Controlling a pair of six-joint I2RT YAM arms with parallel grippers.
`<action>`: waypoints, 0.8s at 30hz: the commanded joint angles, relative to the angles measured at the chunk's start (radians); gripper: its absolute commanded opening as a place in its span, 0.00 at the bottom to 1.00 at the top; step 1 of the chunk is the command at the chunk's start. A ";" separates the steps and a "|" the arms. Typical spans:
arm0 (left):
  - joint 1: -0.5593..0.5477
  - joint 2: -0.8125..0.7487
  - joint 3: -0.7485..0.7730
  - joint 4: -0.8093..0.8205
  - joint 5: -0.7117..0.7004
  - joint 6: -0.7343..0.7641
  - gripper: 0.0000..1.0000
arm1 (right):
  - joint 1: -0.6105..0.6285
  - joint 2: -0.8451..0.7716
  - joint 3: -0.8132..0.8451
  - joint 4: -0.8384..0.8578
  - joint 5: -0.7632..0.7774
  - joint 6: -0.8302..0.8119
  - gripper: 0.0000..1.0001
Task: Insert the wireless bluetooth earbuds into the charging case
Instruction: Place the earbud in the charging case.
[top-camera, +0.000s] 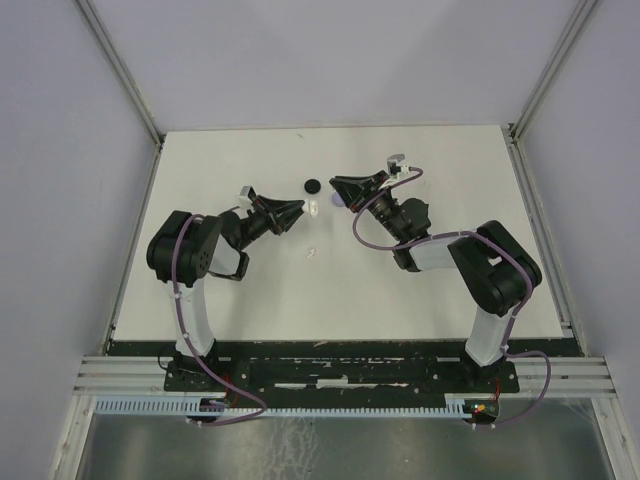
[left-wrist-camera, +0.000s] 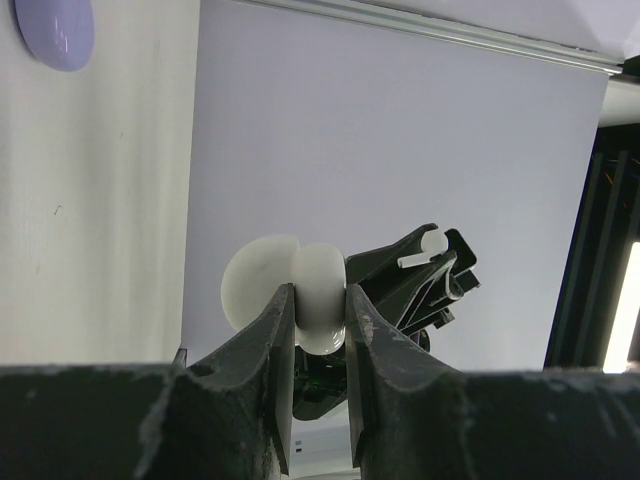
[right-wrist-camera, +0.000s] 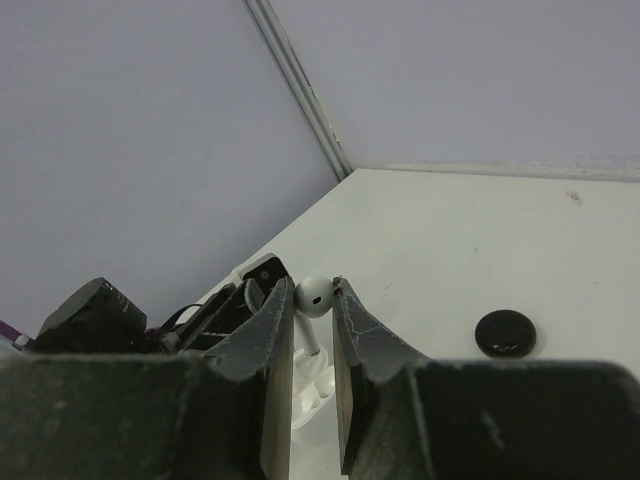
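Case (left-wrist-camera: 320, 300) in the left gripper (top-camera: 299, 212), earbud (right-wrist-camera: 315, 295) in the right gripper (top-camera: 336, 184).
Top view: the grippers stood tip to tip over the table (top-camera: 420, 290), a loose bud (top-camera: 311, 253) lying nearer the bases; left wrist: jaws clamped the open white case, a lilac disc (left-wrist-camera: 55, 30) on the table; right wrist: jaws pinched the white earbud just above the case, a black disc (right-wrist-camera: 505, 333) alongside.

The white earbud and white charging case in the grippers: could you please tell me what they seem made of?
The white earbud, in the right gripper: likely hard plastic, slightly glossy, going by its smooth rounded shell. The white charging case, in the left gripper: probably plastic too, satin, with soft even shading and no sharp glints.
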 joint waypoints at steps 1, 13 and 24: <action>-0.004 -0.012 0.031 0.141 0.020 -0.029 0.03 | -0.004 0.005 0.032 0.067 -0.039 0.018 0.01; -0.004 -0.041 0.024 0.147 0.035 -0.039 0.03 | -0.034 -0.049 0.098 -0.127 -0.066 0.121 0.01; -0.006 -0.051 0.032 0.148 0.057 -0.052 0.03 | -0.036 -0.049 0.120 -0.164 -0.060 0.136 0.01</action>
